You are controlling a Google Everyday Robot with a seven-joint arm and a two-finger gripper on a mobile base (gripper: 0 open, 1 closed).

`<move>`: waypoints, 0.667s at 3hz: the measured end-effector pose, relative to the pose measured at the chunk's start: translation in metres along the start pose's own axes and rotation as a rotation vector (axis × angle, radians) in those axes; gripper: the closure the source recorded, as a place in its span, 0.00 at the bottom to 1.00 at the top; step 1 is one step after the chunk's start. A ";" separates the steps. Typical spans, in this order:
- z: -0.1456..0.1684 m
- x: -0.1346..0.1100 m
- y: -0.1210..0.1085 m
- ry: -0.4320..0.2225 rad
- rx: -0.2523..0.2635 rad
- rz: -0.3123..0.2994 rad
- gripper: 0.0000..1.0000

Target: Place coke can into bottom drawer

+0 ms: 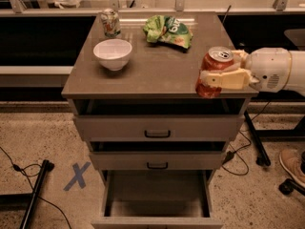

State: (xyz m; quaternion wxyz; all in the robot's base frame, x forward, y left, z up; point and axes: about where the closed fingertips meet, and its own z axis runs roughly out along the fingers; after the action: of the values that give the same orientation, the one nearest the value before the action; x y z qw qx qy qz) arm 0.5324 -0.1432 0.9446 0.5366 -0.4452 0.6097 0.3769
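The gripper [219, 72] reaches in from the right on a white arm and is closed around the coke can [212, 62], 1 pale finger [228, 79] crossing the can's front. The can is roughly upright, silver top facing up, at the front right corner of the bench [157, 70], partly overlapping its front edge. Its base does not touch the surface.

On the bench sit a white bowl [113, 53] at the left, a pale green-and-silver can [110, 23] just behind it, and a crumpled green chip bag [169, 31] near the back middle, all well apart from the coke can.

Below, the bottom drawer [157, 193] is pulled out with nothing visible inside. The 2 shallower drawers [119, 128] above it have black handles. A blue tape X [77, 175] marks the floor at the left.
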 end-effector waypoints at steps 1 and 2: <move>0.003 0.051 -0.003 -0.016 -0.029 -0.010 1.00; -0.012 0.142 -0.002 -0.051 -0.011 -0.017 1.00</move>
State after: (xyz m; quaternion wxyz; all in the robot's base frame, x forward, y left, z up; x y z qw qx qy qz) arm 0.5271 -0.1745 0.8054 0.5526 -0.4434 0.5902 0.3869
